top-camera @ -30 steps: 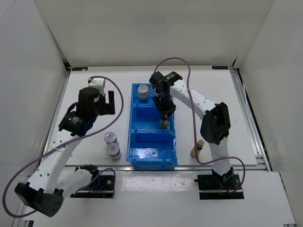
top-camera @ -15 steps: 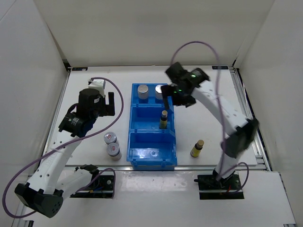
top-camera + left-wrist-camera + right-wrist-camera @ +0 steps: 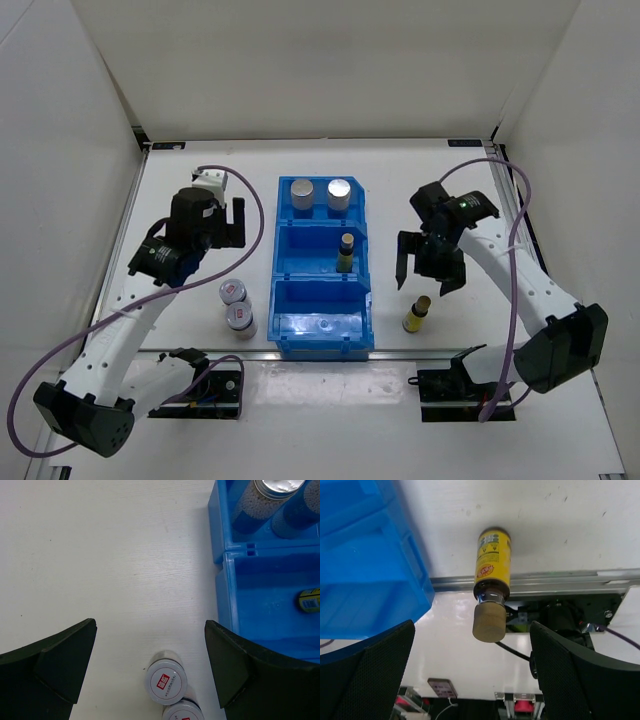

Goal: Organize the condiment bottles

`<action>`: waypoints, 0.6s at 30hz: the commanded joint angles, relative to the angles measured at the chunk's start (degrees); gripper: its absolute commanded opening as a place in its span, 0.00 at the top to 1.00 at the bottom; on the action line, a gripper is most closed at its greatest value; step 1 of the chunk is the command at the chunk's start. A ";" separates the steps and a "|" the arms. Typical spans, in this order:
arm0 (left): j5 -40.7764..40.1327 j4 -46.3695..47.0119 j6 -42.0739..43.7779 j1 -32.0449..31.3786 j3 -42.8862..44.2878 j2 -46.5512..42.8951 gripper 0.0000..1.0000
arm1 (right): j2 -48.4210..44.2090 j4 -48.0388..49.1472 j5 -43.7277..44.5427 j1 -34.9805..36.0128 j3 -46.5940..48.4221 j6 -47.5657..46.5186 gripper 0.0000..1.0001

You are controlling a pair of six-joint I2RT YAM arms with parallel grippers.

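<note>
Two tall silver-capped bottles stand in the far compartment of the blue bin. One slim yellow bottle stands in the middle compartment. Another yellow bottle with a tan cap stands on the table right of the bin, and my right gripper hangs open above it. In the right wrist view this bottle rises between the spread fingers of that gripper, untouched. Two squat silver-topped bottles stand left of the bin. My left gripper hangs open above them.
The bin's near compartment holds no bottle. A metal rail runs along the table's near edge just beyond the yellow bottle. White walls enclose the table at the left, back and right.
My right gripper opened and left a yellow bottle standing in the middle compartment. It then swung right and nearer, over the other yellow bottle. The left arm hardly moved.
</note>
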 commanded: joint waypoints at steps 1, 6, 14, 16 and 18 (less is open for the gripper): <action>1.07 0.30 0.04 0.18 -0.47 -0.35 0.00 | -0.51 -9.03 -3.88 0.04 -2.94 1.41 0.03; 1.07 0.30 0.04 0.18 -1.52 -1.40 0.00 | -0.51 -7.29 -8.54 -0.56 -8.31 1.41 0.14; -0.07 -0.76 0.04 0.18 -2.58 -3.68 0.00 | 2.92 -5.26 -12.77 -2.15 -11.04 -1.04 0.36; -0.07 -0.76 0.04 0.18 -2.58 -3.69 0.00 | 3.62 -4.73 -12.77 -2.76 -11.57 -1.57 0.41; -0.60 -0.76 -0.49 0.18 -3.11 -4.21 0.00 | 4.76 -4.73 -13.30 -3.38 -12.18 -2.28 0.50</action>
